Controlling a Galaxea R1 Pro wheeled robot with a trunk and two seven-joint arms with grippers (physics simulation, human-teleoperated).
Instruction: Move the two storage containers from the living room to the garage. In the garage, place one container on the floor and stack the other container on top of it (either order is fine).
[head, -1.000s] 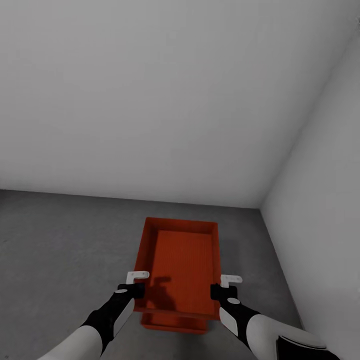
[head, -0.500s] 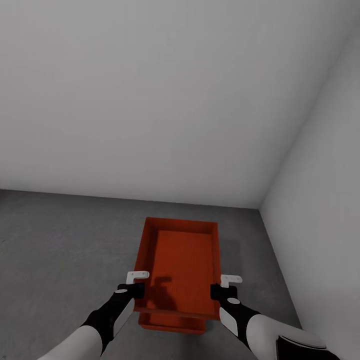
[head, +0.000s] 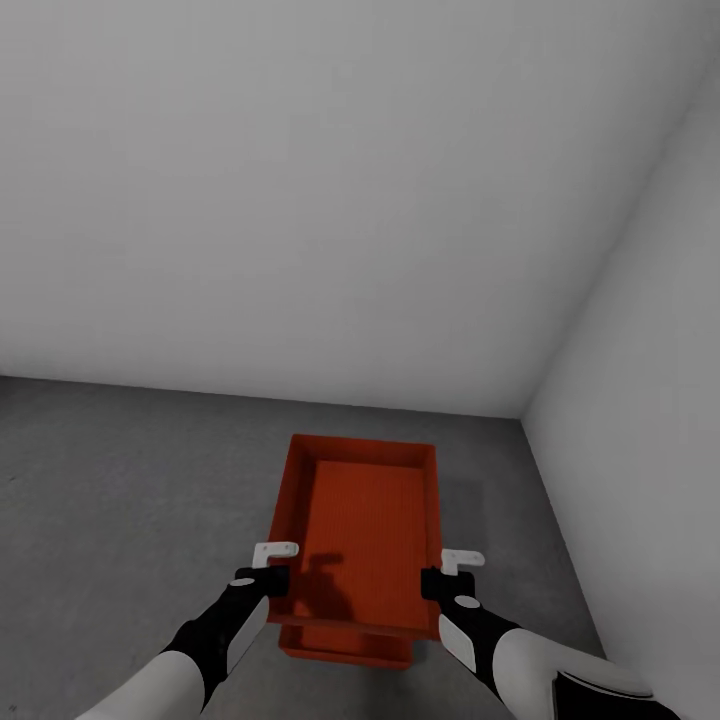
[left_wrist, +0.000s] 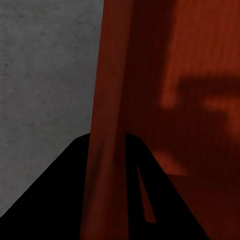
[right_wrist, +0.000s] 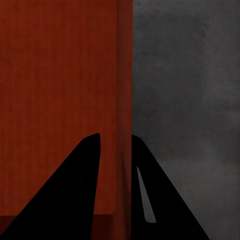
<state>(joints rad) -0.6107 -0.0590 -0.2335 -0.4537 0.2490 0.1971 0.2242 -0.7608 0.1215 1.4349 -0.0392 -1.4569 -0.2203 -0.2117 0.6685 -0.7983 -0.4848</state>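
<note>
Orange-red upper storage container (head: 365, 530) is held in the air above the lower storage container (head: 345, 650) on the garage floor (head: 120, 500), unmoved since a second ago. Left hand (head: 272, 566) and right hand (head: 446, 572) still pinch its side walls; lowering and release remain.

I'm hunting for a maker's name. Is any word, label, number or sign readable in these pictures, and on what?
None can be read.
Upper bin: plain orange-red, ribbed bottom, no label.
Lower bin: plain edge showing, no print.
Left gripper and right gripper: black and white, no markings.
Walls and floor: bare grey, no signs.
</note>
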